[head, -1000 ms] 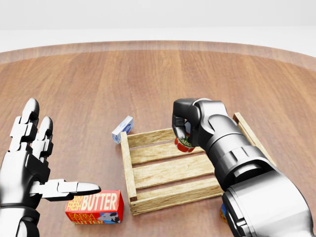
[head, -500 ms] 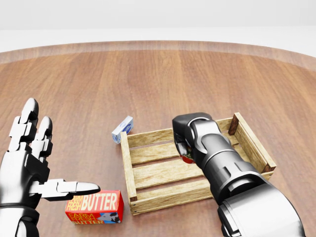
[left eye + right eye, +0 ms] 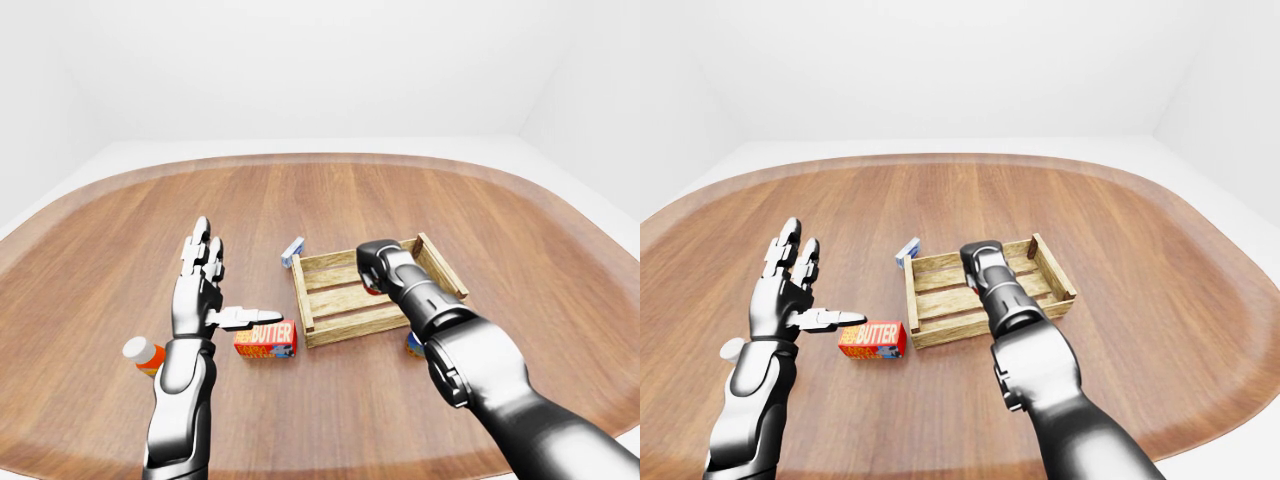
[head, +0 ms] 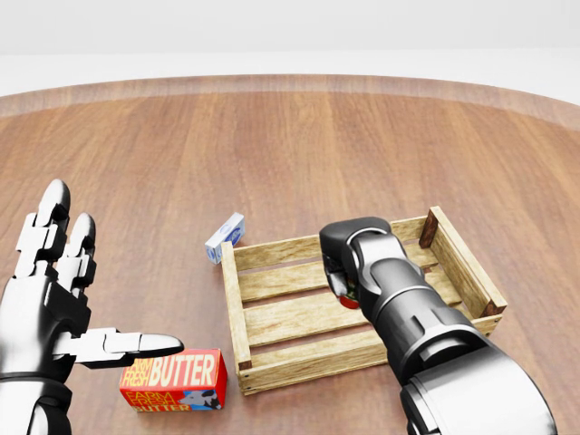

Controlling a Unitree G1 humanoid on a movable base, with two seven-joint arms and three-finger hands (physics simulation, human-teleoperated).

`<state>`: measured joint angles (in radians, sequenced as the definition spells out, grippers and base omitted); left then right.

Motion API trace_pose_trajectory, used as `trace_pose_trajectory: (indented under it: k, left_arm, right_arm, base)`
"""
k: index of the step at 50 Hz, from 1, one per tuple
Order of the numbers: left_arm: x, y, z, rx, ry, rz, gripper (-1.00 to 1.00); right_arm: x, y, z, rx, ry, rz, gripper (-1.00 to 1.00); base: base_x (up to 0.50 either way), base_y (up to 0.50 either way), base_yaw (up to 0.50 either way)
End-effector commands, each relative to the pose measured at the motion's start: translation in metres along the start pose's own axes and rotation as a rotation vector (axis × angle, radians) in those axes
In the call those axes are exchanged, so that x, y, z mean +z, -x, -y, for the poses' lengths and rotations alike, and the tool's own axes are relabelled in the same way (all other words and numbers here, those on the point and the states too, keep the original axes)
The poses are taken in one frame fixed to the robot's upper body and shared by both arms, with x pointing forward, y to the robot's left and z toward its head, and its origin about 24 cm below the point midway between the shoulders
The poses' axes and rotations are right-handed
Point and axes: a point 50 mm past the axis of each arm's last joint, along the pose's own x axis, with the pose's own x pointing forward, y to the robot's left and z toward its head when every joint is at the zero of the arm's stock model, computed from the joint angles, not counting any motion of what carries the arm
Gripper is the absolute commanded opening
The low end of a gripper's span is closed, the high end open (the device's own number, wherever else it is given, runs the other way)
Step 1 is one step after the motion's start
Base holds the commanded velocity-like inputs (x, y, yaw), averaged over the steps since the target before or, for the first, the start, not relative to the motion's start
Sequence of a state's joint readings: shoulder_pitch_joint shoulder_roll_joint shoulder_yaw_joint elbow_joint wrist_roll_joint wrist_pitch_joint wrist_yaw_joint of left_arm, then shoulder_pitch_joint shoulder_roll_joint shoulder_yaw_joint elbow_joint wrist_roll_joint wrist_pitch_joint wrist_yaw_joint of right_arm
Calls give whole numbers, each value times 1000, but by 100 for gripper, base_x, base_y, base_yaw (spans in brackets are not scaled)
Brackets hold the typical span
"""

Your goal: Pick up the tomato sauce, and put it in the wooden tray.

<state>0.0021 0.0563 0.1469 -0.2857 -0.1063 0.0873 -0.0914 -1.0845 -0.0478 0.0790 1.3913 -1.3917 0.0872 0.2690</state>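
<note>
Lowered since a second ago, my right hand (image 4: 349,272) stays clamped on the red tomato sauce can (image 4: 346,296) just above the slatted wooden tray (image 4: 237,313), so only releasing remains.

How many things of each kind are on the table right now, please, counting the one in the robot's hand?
Tray: 1
Cartons, butter and a small blue-white one: 2
Sauce can, gripped by the right hand over the tray: 1
White-capped orange bottle: 1
Small blue-orange item, mostly hidden behind the right arm: 1
Total: 6
</note>
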Motion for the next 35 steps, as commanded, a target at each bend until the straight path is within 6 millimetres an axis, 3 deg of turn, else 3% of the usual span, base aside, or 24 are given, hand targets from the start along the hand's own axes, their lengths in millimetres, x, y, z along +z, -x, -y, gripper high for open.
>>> trace_pose_trajectory:
  k: [1, 21, 35]
  left_arm:
    - [0, 0, -1, 1, 0, -2, 100]
    - [0, 0, -1, 3, 0, 2, 100]
    - [0, -1, -1, 5, 0, -1, 100]
  right_arm:
    - [-3, 0, 0, -16, -3, -6, -100]
    - [-6, -2, -11, -2, -17, -11, -100]
    - [-6, -2, -6, -43, -57, -4, -100]
  base:
    - [0, 0, 0]
    - [0, 0, 0]
    - [0, 0, 0]
